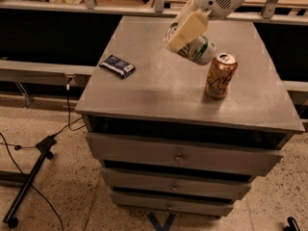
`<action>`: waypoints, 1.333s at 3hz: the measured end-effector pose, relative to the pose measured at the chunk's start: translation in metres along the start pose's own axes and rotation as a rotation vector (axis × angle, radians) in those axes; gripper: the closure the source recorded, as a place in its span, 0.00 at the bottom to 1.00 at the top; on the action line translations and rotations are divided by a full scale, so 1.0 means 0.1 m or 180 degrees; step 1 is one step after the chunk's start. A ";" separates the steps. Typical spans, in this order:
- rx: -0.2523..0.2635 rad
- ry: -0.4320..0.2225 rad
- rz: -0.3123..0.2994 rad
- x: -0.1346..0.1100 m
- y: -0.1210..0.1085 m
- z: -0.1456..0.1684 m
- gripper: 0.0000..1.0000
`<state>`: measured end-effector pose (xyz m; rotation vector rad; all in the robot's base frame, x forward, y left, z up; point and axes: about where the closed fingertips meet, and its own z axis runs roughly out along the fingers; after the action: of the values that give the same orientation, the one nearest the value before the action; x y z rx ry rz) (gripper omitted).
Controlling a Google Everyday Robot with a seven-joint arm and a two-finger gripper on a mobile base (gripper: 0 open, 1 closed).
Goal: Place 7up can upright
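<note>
here, pincer [184, 38] tight on the tilted 7up can [202, 51], near the gold can [220, 76]

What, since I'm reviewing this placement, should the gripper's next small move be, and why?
Probably rotate the wrist until the 7up can is vertical: the gripper holds it tilted above the table, near the upright gold can, so it likely could not stand if lowered now.
</note>
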<state>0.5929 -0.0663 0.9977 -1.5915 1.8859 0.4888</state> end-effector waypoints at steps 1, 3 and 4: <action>-0.0094 -0.0565 0.0071 -0.08 0.10 -0.26 1.00; -0.0151 -0.0881 0.0100 -0.28 0.00 -0.34 1.00; -0.0211 -0.1274 0.0173 -0.54 -0.14 -0.51 1.00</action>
<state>0.5999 -0.0611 1.0727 -1.3633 1.6236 0.8340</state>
